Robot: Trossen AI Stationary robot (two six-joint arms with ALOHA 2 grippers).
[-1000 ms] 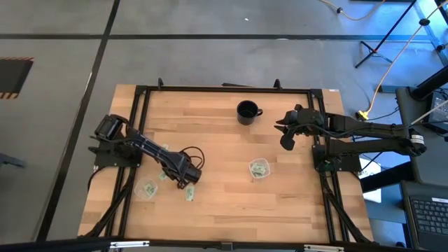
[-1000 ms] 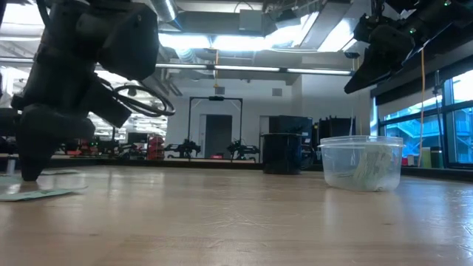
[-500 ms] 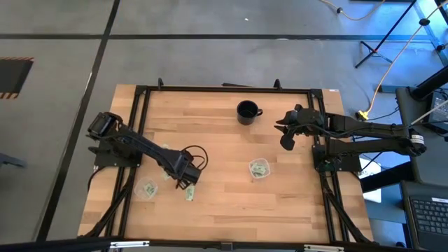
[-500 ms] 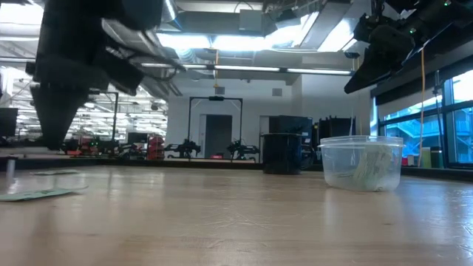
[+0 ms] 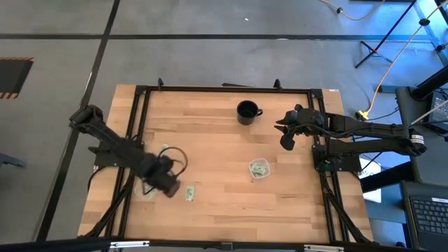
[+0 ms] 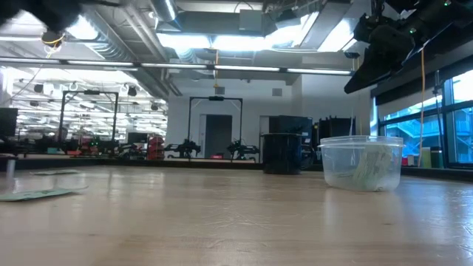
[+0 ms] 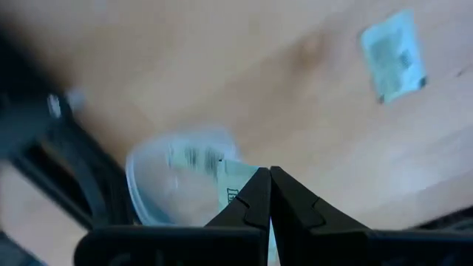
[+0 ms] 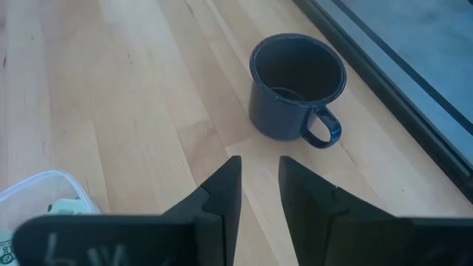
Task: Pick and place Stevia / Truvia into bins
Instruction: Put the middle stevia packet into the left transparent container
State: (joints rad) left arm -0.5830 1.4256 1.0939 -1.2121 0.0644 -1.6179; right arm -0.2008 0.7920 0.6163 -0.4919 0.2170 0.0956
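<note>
The left pincer [image 5: 170, 187], pressed together, pinches a sachet [image 7: 238, 179] above the left cup [image 7: 177, 181] at the desk's [image 5: 224, 206] eight o'clock. The right pincer [image 5: 285, 142] hangs slightly spread at two o'clock.

I work in a robotics lab: a black-framed pale wooden worktop [image 5: 224, 147] on grey concrete floor [image 5: 210, 59], exposed ceiling ducts [image 6: 222, 29], more black robot rigs [image 6: 214, 122] standing behind.

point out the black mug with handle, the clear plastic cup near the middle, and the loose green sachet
black mug with handle [image 5: 246, 110], high view, its rim
clear plastic cup [image 6: 361, 164], low view, its side wall
loose green sachet [image 5: 189, 193], high view, its flat face
</note>
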